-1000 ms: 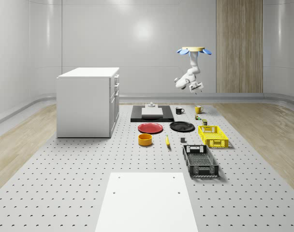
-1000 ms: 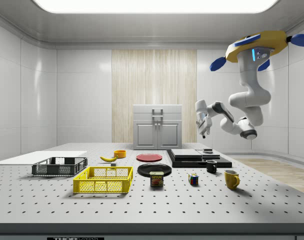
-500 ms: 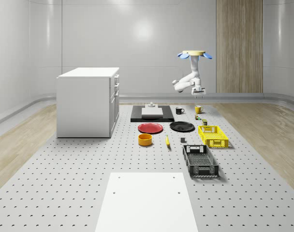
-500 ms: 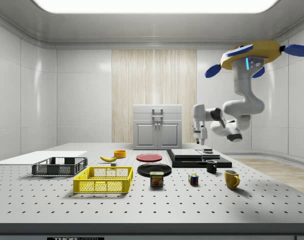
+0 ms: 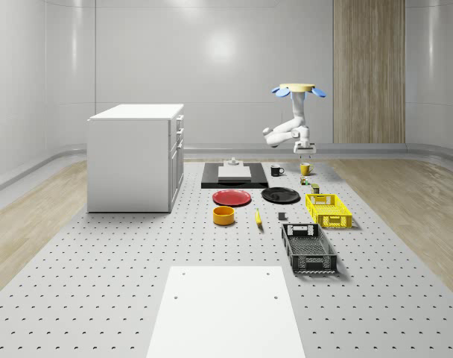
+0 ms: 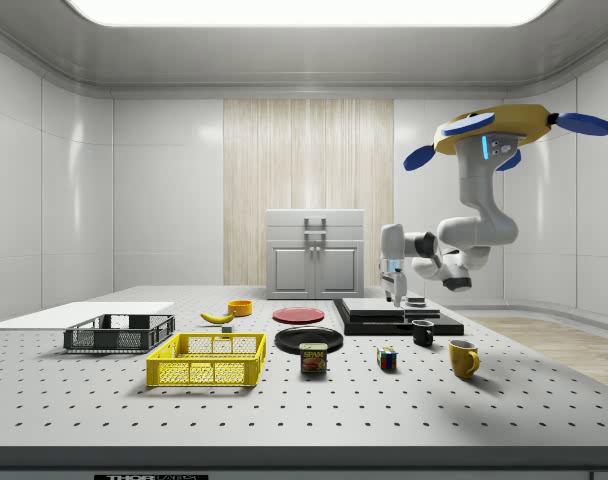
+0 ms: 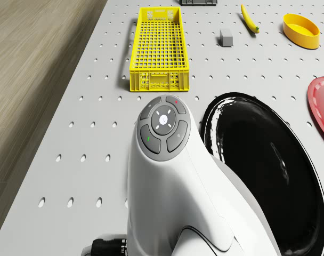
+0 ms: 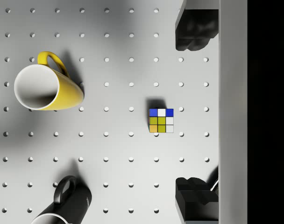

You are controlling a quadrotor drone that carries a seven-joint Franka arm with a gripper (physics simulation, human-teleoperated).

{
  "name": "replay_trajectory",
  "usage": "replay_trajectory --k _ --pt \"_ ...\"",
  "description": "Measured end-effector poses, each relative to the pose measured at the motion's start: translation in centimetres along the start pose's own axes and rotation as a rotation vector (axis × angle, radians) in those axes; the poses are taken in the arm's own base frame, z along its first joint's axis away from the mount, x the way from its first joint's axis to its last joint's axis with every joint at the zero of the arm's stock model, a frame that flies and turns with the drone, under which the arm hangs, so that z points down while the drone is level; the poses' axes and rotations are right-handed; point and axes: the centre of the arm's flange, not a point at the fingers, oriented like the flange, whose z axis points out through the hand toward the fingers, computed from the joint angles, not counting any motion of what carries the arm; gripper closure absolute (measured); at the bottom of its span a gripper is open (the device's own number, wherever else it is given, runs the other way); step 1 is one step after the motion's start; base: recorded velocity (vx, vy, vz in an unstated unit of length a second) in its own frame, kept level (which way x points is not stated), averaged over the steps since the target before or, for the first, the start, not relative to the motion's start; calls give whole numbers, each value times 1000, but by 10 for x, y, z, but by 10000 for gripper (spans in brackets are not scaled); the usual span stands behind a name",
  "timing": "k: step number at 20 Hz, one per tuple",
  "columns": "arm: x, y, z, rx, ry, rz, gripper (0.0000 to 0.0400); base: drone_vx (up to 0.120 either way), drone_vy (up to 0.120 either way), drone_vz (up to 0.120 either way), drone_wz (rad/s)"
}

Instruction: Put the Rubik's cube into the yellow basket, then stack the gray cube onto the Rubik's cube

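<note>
1. Black crate (image 6: 119, 333), on my side view's left; open table all round it.
2. Yellow basket (image 6: 207, 360), next along, nothing in it that I can see; bare table in front of it and toward the near edge.
3. Gray cube (image 7: 226, 37), on the table beside the basket, apart from it.
4. Can (image 6: 312, 357), label reads "SPAM", just right of the basket.
5. Rubik's cube (image 8: 161, 120), on the table between the can and the black mug (image 6: 422, 333), touching neither; free space on every side. The yellow mug (image 8: 46, 88) stands apart.
6. Gripper (image 6: 395, 296), fingers (image 8: 193, 29) spread wide, nothing held, hanging above the Rubik's cube.
7. Drone (image 6: 499, 131), hovering high over the table's mug end.
</note>
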Motion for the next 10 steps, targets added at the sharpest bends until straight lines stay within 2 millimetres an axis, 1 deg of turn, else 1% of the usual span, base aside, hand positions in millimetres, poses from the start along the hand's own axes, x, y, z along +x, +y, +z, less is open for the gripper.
replay_trajectory --k 10 --pt "-1 -1 0 -5 6 0 0 0 0 -120 0"
